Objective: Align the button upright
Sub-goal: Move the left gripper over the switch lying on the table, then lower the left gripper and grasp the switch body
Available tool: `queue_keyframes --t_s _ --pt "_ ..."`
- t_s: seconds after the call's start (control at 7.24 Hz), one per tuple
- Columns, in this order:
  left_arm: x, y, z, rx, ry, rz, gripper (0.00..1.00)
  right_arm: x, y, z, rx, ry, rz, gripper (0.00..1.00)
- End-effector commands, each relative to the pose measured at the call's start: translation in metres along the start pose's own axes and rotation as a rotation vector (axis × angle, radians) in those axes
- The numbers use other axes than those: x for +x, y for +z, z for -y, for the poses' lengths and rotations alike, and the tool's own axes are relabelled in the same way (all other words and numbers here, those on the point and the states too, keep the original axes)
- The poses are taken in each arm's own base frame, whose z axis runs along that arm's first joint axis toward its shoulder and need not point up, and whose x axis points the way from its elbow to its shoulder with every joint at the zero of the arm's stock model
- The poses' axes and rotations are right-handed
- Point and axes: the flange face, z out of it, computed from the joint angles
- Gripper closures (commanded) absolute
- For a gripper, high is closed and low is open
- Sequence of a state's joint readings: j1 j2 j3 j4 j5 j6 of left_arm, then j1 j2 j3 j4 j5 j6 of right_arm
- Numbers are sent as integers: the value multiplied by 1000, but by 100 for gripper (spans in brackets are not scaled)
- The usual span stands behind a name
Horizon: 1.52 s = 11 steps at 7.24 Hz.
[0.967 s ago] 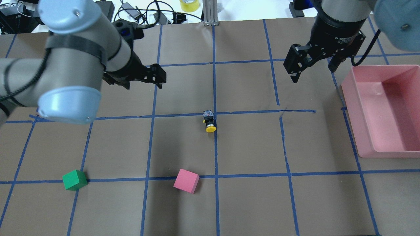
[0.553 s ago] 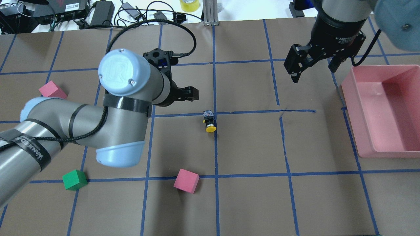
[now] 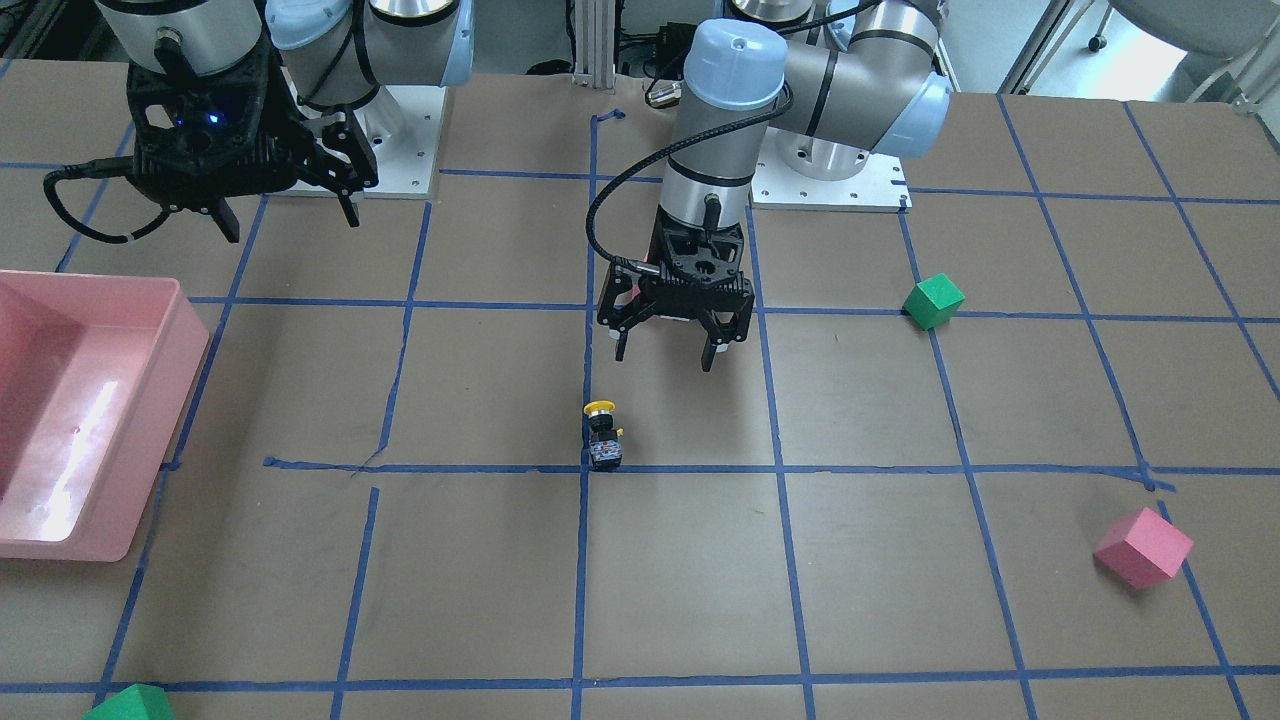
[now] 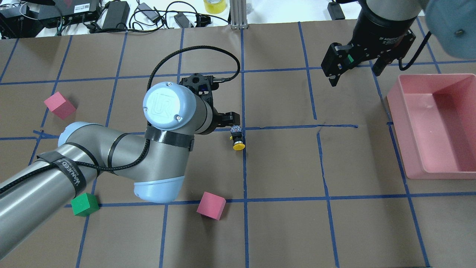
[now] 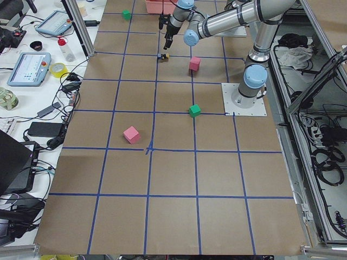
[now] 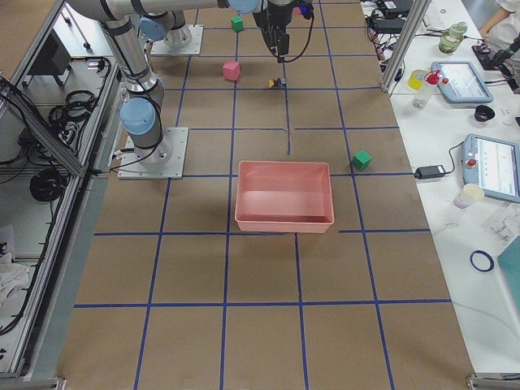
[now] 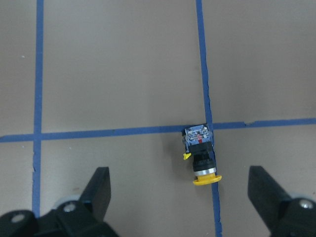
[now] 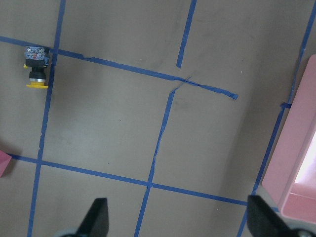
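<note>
Lying on its side: the button, near the middle of the brown counter, not upright.
Button's heading: round yellow cap toward the robot's base, silvery contact block away from it, black body between the two.
Button's spot: the contact block sits at a crossing of the blue tape lines, and the body runs along the line that leads back toward the robot.
Left gripper: pointing down at a tilt with its jaws spread wide and nothing in them. It hangs over the counter close to the button and touches neither.
Left wrist view: the button shows between the two black fingers, nearer the one at that view's right, with bare paper between it and each finger.
Right gripper: jaws apart and empty, raised over the counter on the robot's right, well apart from the button and near the pink bin.
Pink bin: a shallow rectangular tub on the counter on the robot's right, well apart from the button.
Cubes: a pink cube and a green cube lie nearer the robot than the button. A second pink cube sits out to the robot's left. All three are well apart from the button.
</note>
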<state>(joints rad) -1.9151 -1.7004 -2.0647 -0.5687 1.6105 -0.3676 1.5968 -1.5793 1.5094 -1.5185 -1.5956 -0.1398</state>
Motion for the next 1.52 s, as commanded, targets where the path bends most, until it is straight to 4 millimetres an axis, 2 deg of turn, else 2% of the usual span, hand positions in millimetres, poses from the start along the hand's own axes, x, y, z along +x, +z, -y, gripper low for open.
queue_keyframes --t_s 0.0,0.14,0.28,0.69,0.97,1.38 --pt "34 16 -33 57 -70 150 0 1 -1 1 12 112 10 0" --pt "50 25 -44 97 -98 144 0 1 -2 1 15 120 10 1" --pt "57 39 -49 108 -96 131 0 1 -3 4 38 139 8 7" --pt "61 87 -55 95 -96 123 0 1 -2 4 38 191 11 6" --pt "63 111 -59 76 -95 120 0 1 -3 3 35 186 9 5" --pt "70 126 -53 65 -95 111 5 1 -1 3 30 188 9 5"
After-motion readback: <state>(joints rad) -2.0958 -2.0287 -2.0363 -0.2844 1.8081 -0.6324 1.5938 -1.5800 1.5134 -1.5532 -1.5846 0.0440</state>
